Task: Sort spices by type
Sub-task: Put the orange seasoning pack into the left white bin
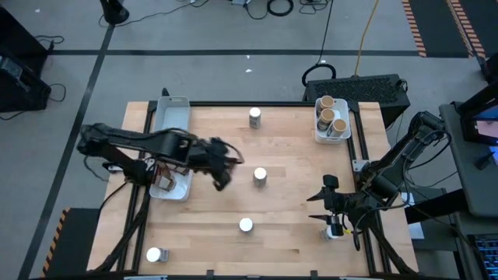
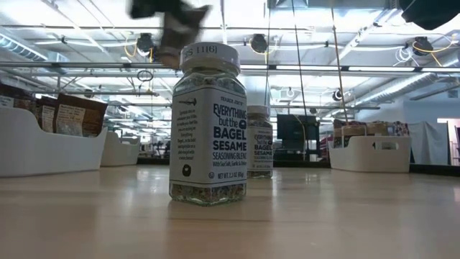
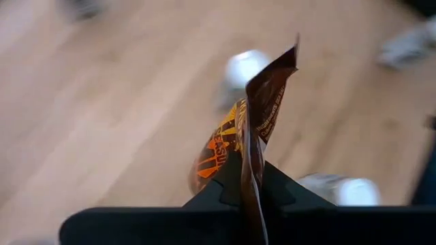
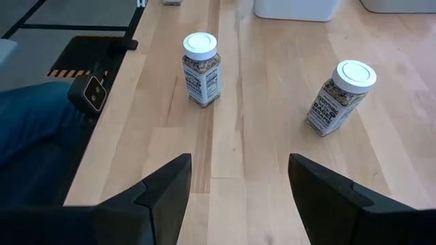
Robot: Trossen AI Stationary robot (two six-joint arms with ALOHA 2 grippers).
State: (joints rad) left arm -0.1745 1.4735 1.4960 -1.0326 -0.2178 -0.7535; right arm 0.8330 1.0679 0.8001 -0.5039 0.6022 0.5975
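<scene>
Above the table's middle-left, the left gripper is clamped on a brown packet, whose long axis runs straight out from the fingertips. The left tray, which already holds packets, lies just left of this gripper, so the left arm is plainly the nearer one. At the table's near-right edge, the right gripper waits with its fingers apart and empty. Five white-lidded jars stand scattered on the wood. Three cork-topped jars sit in the right tray. The number of packets in the left tray cannot be counted.
</scene>
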